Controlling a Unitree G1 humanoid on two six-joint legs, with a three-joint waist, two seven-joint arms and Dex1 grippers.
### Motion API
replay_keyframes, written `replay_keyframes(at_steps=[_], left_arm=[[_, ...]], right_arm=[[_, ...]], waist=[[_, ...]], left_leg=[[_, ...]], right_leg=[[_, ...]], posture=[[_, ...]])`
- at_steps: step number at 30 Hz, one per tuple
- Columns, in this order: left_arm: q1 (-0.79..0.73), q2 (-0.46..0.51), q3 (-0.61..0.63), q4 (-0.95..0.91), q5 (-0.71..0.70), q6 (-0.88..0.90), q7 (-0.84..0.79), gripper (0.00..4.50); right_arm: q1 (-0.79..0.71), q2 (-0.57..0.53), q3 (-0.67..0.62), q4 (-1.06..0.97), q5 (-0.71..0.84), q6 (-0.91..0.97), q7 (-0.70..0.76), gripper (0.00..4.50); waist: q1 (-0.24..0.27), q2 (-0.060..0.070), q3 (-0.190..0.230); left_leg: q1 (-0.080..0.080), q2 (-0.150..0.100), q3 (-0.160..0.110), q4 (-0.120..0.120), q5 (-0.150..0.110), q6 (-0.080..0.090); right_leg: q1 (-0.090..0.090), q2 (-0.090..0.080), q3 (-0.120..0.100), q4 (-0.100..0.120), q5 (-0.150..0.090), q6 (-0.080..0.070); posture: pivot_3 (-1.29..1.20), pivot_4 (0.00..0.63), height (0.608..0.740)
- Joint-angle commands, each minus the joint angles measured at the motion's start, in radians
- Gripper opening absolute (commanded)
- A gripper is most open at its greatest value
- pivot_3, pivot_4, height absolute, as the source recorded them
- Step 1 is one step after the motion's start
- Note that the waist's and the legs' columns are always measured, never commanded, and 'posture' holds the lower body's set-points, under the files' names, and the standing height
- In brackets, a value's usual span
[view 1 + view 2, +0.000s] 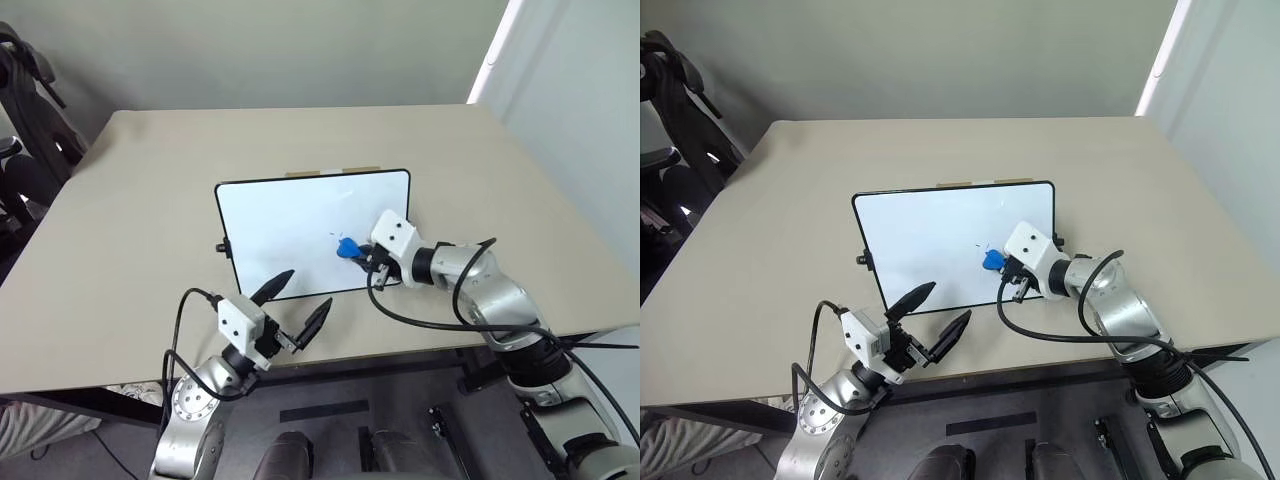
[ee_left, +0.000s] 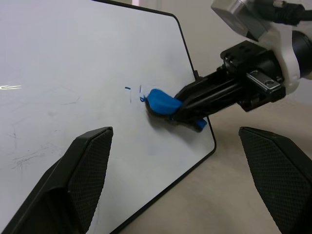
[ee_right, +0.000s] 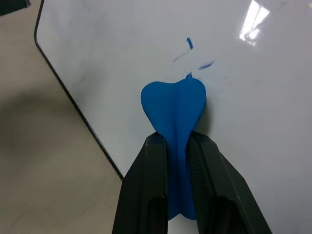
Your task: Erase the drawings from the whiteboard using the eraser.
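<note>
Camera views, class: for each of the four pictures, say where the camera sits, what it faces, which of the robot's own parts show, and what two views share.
Left eye view: on the head, looking down at the whiteboard on the table; both arms show.
Right eye view: beside it, same scene.
Left wrist view: looks between the open left claw at the board and the right claw.
Right wrist view: looks along the right claw shut on the eraser, near the drawings.
Both wrist views share the eraser and blue marks.
</note>
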Motion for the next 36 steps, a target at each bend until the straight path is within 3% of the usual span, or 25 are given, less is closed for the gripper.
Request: replay_keyframes(at_steps=[1,17,23,36], left_arm=[[0.009,-0.006,-0.011,-0.053,0.000,-0.005,0.001,4.50],[0.019,0.000,-0.004,-0.062,-0.008,-0.002,0.004,4.50],[0.027,0.000,-0.005,-0.073,-0.005,-0.002,0.008,4.50],[0.035,0.000,-0.002,-0.091,-0.011,0.004,0.014,4.50]], right_arm=[[-0.007,-0.030,0.007,-0.060,0.009,0.006,0.029,0.47],[-0.105,0.062,-0.050,0.002,0.004,0.001,-0.054,0.47],[-0.075,0.039,0.037,0.024,-0.012,0.016,-0.014,0.47],[-0.105,0.038,-0.015,0.092,-0.012,-0.021,-0.041,0.47]], waist=[[0.000,0.000,0.000],[-0.001,0.000,0.000],[-0.001,0.000,0.000],[0.000,0.000,0.000]], left_leg=[[0.000,0.000,0.000,0.000,0.000,0.000],[0.000,0.000,0.000,0.000,0.002,0.004],[0.000,0.000,0.000,0.000,0.002,0.003],[0.000,0.000,0.000,0.000,-0.001,-0.001]], right_leg=[[0.000,0.000,0.000,0.000,-0.001,0.001],[0.000,0.000,0.000,0.000,0.001,-0.002],[0.000,0.000,0.000,0.000,0.001,-0.003],[-0.001,0.000,0.000,0.001,0.001,-0.002]], posture=[[0.00,0.150,0.740],[0.00,0.150,0.740],[0.00,0.150,0.740],[0.00,0.150,0.740]])
